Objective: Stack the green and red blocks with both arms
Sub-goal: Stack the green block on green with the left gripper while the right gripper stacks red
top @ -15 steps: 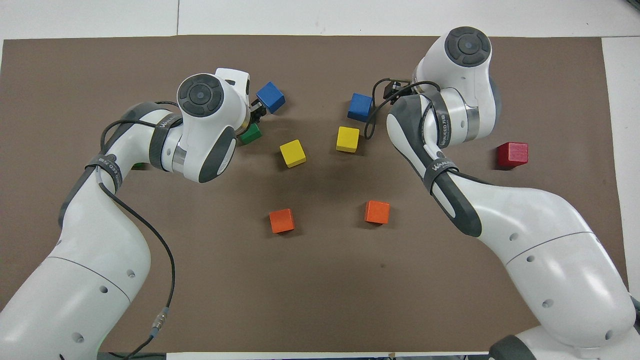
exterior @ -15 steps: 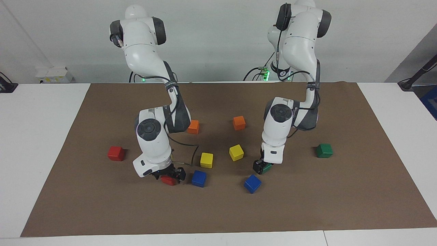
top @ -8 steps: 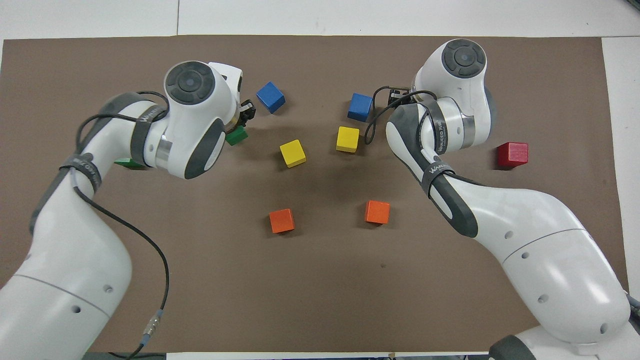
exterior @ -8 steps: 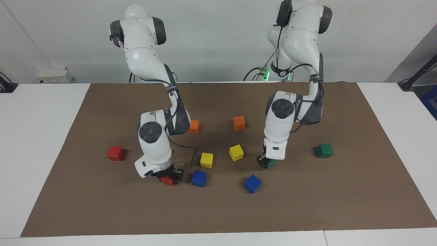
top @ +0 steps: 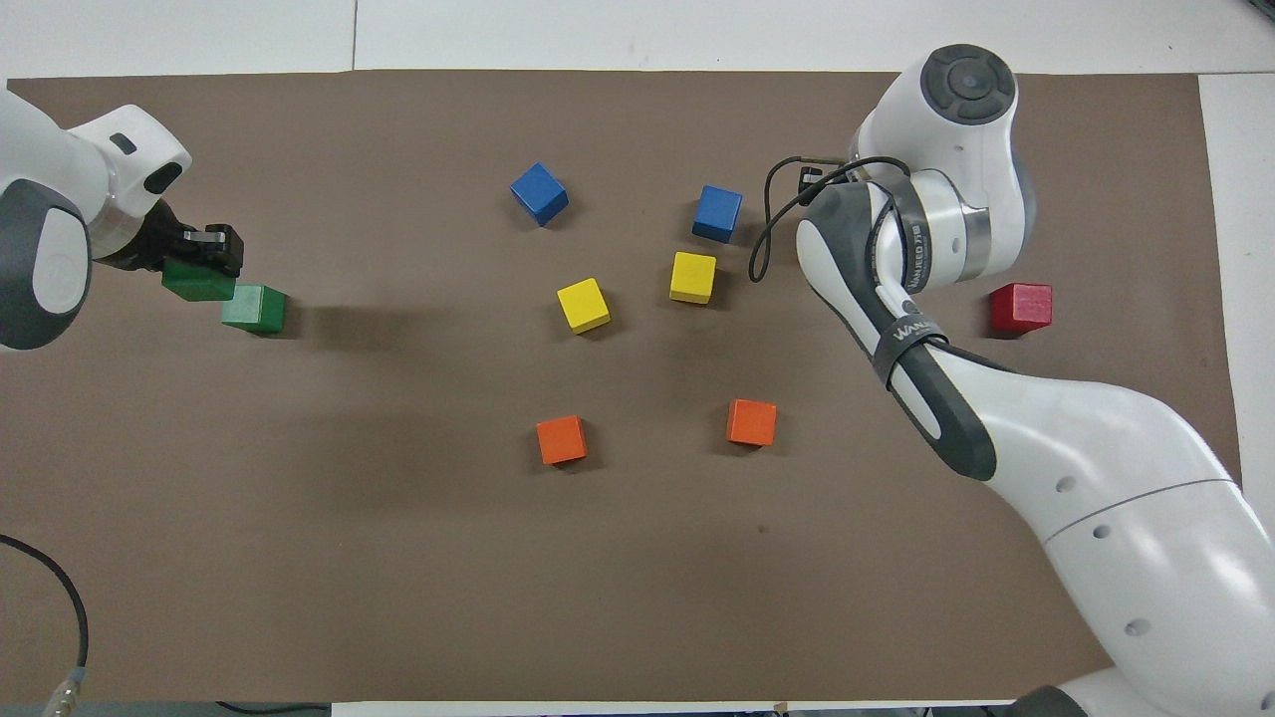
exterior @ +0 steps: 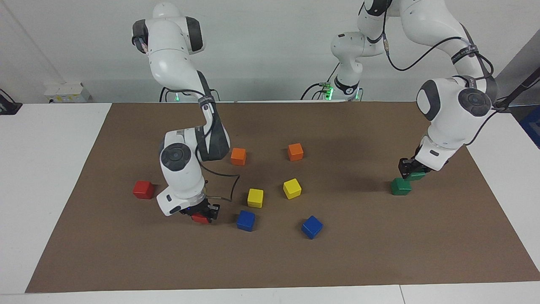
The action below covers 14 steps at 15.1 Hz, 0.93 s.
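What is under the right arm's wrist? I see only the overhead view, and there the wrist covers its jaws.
Observer: In the facing view, the jaws of the right arm are shut on a red block, low at the mat. I cannot tell whether it is lifted.
Operator: And the left arm: does its green block already sit on the second one? From above they seem to overlap.
Observer: No. The facing view shows that the held green block is higher than the lying green block and not set squarely on it. It is a little toward the left arm's end of the table.
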Available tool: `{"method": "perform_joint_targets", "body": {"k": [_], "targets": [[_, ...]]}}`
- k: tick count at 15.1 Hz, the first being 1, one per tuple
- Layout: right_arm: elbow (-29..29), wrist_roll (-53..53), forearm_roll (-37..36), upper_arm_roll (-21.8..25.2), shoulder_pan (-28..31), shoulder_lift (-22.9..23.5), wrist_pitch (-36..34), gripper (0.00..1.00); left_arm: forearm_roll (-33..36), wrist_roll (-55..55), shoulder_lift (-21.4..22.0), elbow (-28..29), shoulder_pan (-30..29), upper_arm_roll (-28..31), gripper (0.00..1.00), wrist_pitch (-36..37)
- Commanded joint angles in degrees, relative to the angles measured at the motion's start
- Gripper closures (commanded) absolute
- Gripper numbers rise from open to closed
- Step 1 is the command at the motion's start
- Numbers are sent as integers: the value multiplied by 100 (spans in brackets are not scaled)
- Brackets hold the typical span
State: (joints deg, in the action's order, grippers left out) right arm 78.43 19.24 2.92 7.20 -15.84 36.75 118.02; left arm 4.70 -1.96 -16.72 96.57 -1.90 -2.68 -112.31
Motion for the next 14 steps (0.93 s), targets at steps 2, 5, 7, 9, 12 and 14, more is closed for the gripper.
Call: {"method": "perform_joint_targets", "body": {"k": [2,5,7,9,12,14], "targets": [[951,-1069,-37,-78,634,-1202,-508,100,-83,-253,11,669,-136,-48,100,-861],[1981,-1720,-37,-78,1029,-1828,-211,100,-380,-253,-50,696,-171,-40,100,-924],[2385,-1967,-37,-78,1232,-1943,210,100,-619,-253,-50,757,-285,-40,100,-977],[2825,-2152,-37,-78,1399,-2022,851,100,-619,-253,-50,819,-285,-40,100,-1082],[3003,-2223,-37,-78,1479,-2031,1083,100,-619,-261,-77,810,-259,-31,100,-1135],[3003,-2214,-37,-69,1514,-1970,1161,100,-619,-261,-85,828,-259,-31,100,-1171]]}}
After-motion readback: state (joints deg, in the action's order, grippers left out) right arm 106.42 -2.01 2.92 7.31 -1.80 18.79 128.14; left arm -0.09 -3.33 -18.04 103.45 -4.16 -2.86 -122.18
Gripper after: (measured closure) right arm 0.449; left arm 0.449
